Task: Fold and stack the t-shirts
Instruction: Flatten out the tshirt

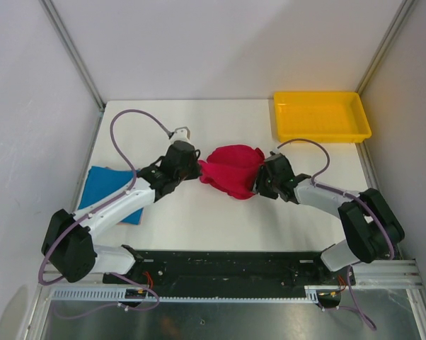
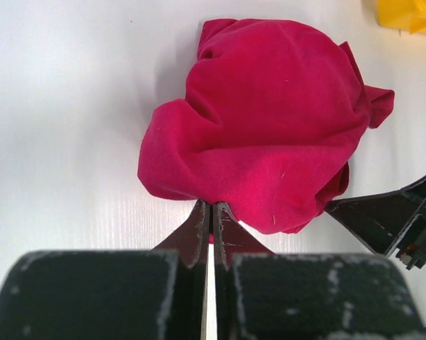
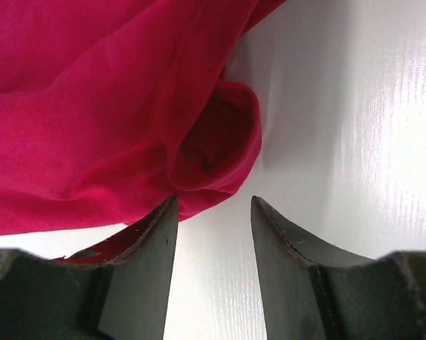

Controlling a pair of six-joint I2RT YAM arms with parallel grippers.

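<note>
The crimson red cloth t-shirt [image 1: 231,170] lies in a crumpled heap at the middle of the white table [image 1: 199,219]. The bright blue folded cloth t-shirt [image 1: 108,190] lies flat well apart at its 9 o'clock, and the yellow plastic tray [image 1: 319,117] sits towards 2 o'clock. The left gripper [image 2: 211,209] meets the heap's 9 o'clock edge. Its jaws are pressed together and seem to pinch the hem. The right gripper [image 3: 213,205] is at the 4 o'clock edge. Its jaws stand apart and hold nothing, with a rolled sleeve opening just ahead of the gap. I judge the step to be taking hold of the red shirt so it can be spread. Next, the right jaws must close on cloth, then both arms draw apart to pull the shirt flat. No brand, label or writing can be read.
</note>
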